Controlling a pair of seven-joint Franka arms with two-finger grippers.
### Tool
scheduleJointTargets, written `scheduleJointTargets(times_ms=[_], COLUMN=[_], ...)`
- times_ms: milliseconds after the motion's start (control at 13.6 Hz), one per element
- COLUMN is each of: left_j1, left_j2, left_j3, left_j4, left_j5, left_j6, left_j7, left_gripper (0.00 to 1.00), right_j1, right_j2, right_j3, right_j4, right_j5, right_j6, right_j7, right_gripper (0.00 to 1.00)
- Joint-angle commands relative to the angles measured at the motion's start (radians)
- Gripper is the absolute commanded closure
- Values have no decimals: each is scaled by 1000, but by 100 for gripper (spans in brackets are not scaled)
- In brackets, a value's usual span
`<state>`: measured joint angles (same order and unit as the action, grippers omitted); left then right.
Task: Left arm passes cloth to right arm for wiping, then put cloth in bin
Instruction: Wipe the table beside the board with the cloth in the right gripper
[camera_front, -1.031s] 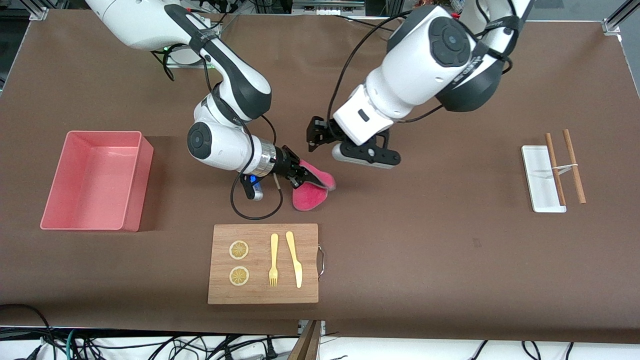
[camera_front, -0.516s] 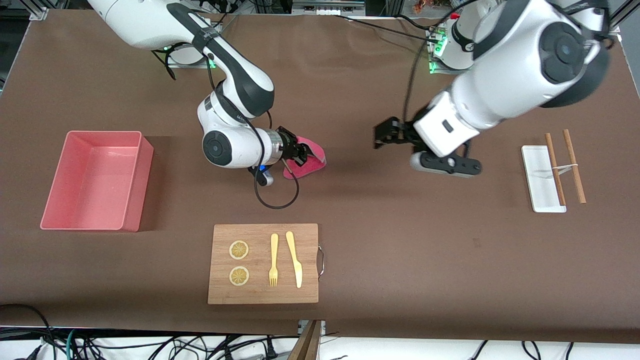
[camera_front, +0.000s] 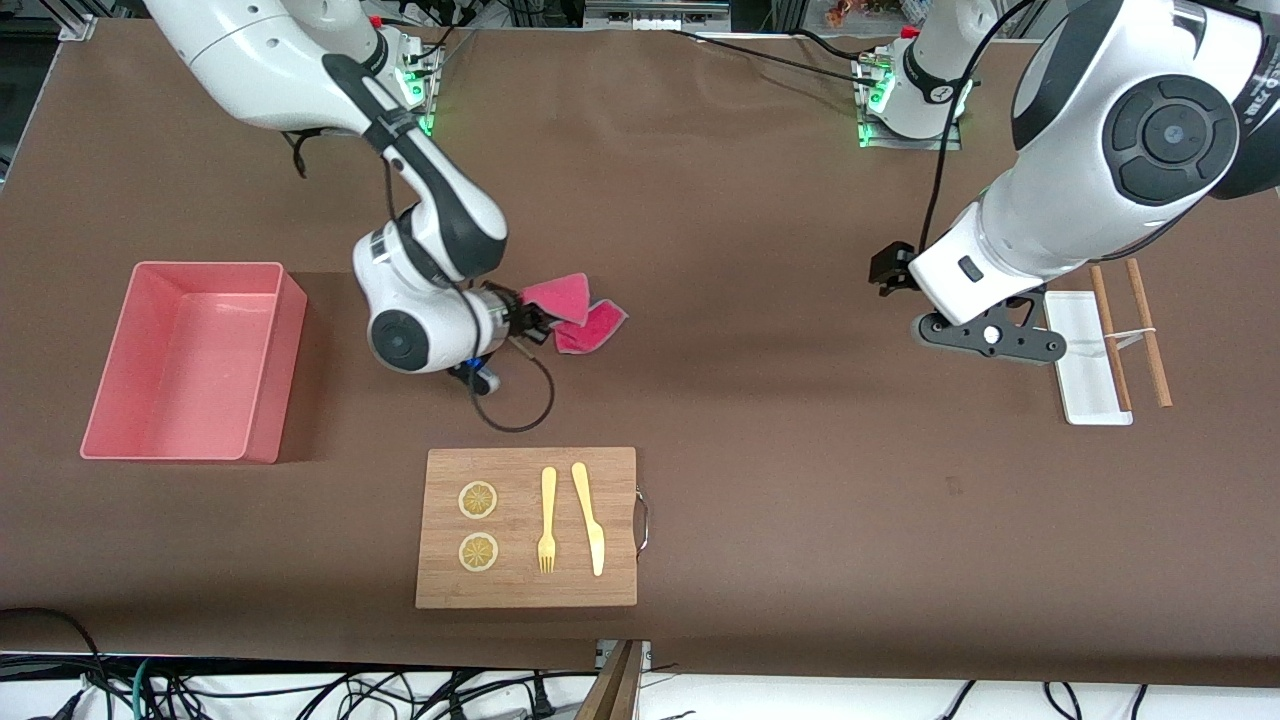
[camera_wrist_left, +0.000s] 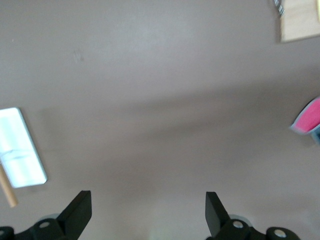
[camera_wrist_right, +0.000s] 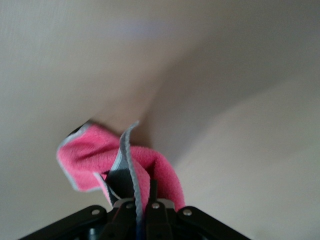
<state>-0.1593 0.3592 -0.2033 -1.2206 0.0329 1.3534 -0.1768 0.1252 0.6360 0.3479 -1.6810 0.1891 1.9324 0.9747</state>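
My right gripper (camera_front: 535, 320) is shut on the crimson-pink cloth (camera_front: 575, 312) and holds it low at the brown table, between the pink bin (camera_front: 190, 350) and the table's middle. In the right wrist view the cloth (camera_wrist_right: 90, 150) folds out from my shut right gripper (camera_wrist_right: 142, 202), with its grey reverse side showing. My left gripper (camera_front: 990, 340) is open and empty over the table beside the white tray (camera_front: 1075, 340). In the left wrist view my left gripper (camera_wrist_left: 147, 215) has its fingers wide apart over bare table, and the cloth (camera_wrist_left: 307, 120) shows at the edge.
A wooden board (camera_front: 620, 520) with two lemon slices, a fork and a knife lies nearer to the front camera than the cloth. Two brown chopsticks (camera_front: 1145, 330) lie by the white tray at the left arm's end. The tray (camera_wrist_left: 20, 147) also shows in the left wrist view.
My right gripper has carried the cloth toward the bin's end and away from the board. My left arm has drawn back, empty, to the white tray.
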Motion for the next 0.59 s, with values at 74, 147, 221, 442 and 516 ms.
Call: scheduleJointTargets(times_ms=[74, 147, 221, 442, 516], left_j1=[-2, 1, 6, 1, 7], left_j2=[-26, -34, -58, -133, -164], left_j3=[-24, -33, -33, -25, -21], left_j4=[-14, -13, -14, -37, -75], left_j5=[13, 13, 10, 4, 10], left_j6=[-111, -131, -143, -189, -183], left_j7=[121, 160, 216, 364, 369], left_gripper=[0, 0, 0, 0, 0], right_j1=[-15, -16, -18, -29, -35], right_j2=[-18, -19, -24, -39, -41], right_j3=[-114, -145, -177, -263, -286], right_j4=[-16, -14, -13, -9, -8], right_j5=[-69, -72, -73, -105, -121], right_j6=[-55, -65, -75, -104, -110], right_j7=[-221, -276, -336, -522, -584], right_gripper=[100, 100, 100, 100, 100])
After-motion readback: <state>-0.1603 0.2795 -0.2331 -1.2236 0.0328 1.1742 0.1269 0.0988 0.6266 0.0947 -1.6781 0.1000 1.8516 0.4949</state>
